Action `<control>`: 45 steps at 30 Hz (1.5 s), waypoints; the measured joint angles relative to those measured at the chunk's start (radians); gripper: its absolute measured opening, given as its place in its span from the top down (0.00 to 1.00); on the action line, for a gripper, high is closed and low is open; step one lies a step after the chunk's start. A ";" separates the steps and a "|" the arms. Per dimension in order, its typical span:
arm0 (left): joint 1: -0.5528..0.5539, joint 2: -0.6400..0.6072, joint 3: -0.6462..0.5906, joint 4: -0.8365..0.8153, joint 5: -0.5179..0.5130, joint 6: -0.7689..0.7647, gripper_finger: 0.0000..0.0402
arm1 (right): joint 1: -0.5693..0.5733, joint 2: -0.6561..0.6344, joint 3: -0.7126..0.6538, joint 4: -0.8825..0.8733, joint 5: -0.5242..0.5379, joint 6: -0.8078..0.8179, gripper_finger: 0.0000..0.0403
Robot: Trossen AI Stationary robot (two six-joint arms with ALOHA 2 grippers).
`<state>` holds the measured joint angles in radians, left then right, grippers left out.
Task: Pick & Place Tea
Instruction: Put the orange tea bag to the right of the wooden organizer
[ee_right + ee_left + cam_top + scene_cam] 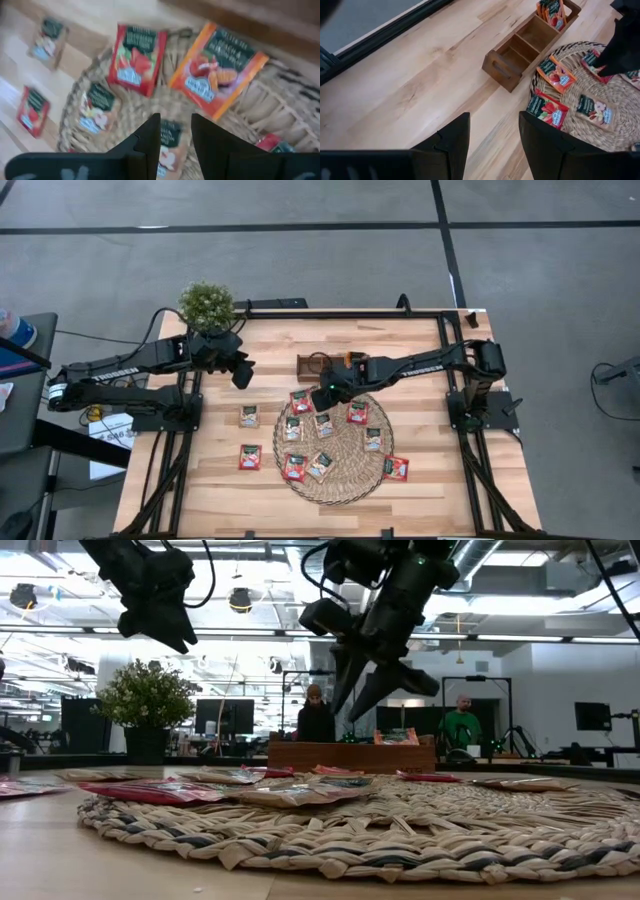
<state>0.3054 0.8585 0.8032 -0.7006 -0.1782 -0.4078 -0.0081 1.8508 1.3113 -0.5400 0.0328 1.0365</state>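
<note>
Several tea sachets lie flat on the round wicker mat (335, 480), among them an orange one (217, 67), a red one (137, 57) and a beige one (167, 145). Three more lie on the bare wood, such as the sachet (249, 457). A few stand in the far compartment (552, 10) of the wooden tray (320, 365). My right gripper (385, 680) is open and hangs above the mat's far part, over the beige sachet, touching nothing. My left gripper (242, 370) is open and raised, left of the tray.
A potted plant (207, 304) stands at the table's far left corner. The tray's two nearer compartments (520, 50) hold nothing. Bare wood lies left of the mat and along the near edge. People stand in the room behind the table (460, 725).
</note>
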 joint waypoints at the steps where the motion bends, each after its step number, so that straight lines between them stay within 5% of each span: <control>1: 0.000 0.000 0.000 0.000 0.000 0.001 0.60 | 0.004 0.013 0.002 0.014 0.000 -0.005 0.75; 18: 0.000 0.000 -0.001 0.007 -0.009 0.018 0.60 | -0.052 0.087 0.002 0.037 0.019 0.062 0.75; 26: 0.000 0.000 -0.001 0.015 -0.009 0.018 0.60 | -0.046 0.087 0.002 0.189 0.022 -0.048 0.75; 45: 0.000 0.000 -0.001 0.015 -0.008 0.004 0.60 | -0.053 0.143 0.003 0.142 -0.006 -0.077 0.75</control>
<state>0.3054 0.8585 0.8021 -0.6857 -0.1864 -0.4038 -0.0612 1.9939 1.3148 -0.3982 0.0266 0.9593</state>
